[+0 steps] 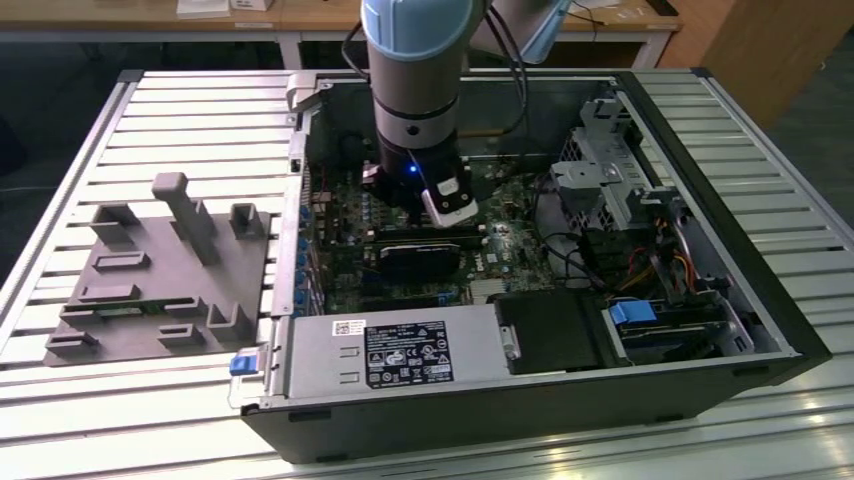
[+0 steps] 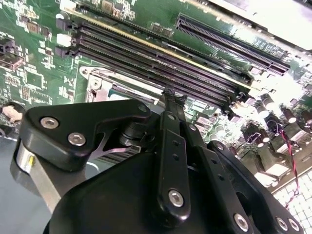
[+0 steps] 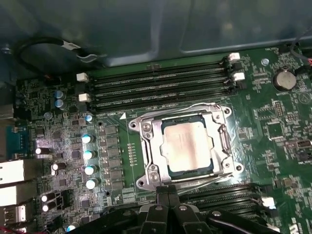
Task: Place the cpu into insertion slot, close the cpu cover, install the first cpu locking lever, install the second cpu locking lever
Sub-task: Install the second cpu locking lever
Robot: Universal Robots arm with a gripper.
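Chip seated, cover down, gripper poised at the socket's edge

The cpu (image 3: 186, 146) sits inside the insertion slot (image 3: 146, 127), framed by the cpu cover (image 3: 156, 141) lying flat. In the first wrist view the gripper (image 3: 168, 191) hovers at the socket's six o'clock edge, fingers (image 3: 162, 197) pressed together, holding nothing. Memory slots (image 3: 161, 90) run along twelve o'clock.

The exterior view is looking down from above and off to one side at the open computer case (image 1: 534, 330). Both wrist views are peering close past the fingers (image 3: 168, 197) at the green board (image 2: 34, 63), sharing its long black slots (image 3: 161, 87).
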